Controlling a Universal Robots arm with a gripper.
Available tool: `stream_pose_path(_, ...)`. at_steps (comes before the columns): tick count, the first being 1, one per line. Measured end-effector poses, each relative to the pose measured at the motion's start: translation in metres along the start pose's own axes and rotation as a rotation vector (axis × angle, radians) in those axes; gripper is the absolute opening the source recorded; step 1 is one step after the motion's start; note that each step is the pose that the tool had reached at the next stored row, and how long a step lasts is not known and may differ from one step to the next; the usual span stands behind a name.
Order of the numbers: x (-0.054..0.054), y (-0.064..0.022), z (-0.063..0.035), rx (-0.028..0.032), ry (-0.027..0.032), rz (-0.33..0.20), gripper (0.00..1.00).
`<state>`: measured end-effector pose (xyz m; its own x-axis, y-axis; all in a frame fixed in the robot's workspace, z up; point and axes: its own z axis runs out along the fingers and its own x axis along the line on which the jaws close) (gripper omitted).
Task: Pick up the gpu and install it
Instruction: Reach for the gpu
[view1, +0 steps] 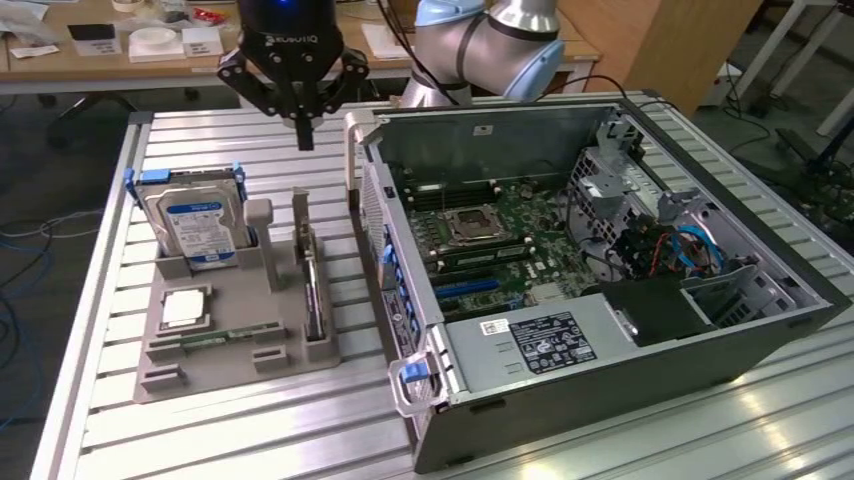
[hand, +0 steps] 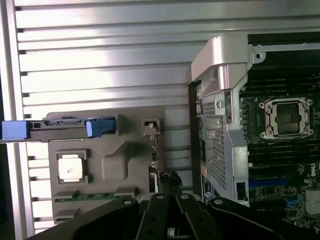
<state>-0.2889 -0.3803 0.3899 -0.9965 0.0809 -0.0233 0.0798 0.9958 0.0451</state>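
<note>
The gpu (view1: 311, 292) is a thin dark card standing on edge in a slot of the grey holder tray (view1: 227, 360), its pale metal bracket (view1: 300, 215) at the far end. My gripper (view1: 306, 138) hangs shut and holding nothing, well above the card. In the wrist view the closed black fingers (hand: 170, 189) sit over the gpu (hand: 154, 160), which shows edge-on in the tray (hand: 130, 150). The open computer case (view1: 587, 250) lies on its side, its motherboard (view1: 501, 235) exposed.
On the tray stand a blue-framed hard drive (view1: 198, 225), a square processor (view1: 183, 308) and a green memory stick (view1: 220, 338). The case wall (view1: 378, 210) rises close beside the tray. Desks with clutter stand behind the table.
</note>
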Motion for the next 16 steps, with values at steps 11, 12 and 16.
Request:
stream_pose_path(11, 0.012, -0.0010, 0.0002, 0.0000, -0.0001, 0.000, 0.11)
stream_pose_path(12, 0.012, -0.0010, 0.0002, 0.0000, 0.0000, 0.000, 0.11)
stream_pose_path(16, 0.013, -0.0039, 0.0001, 0.0002, 0.0000, 0.000, 0.11)
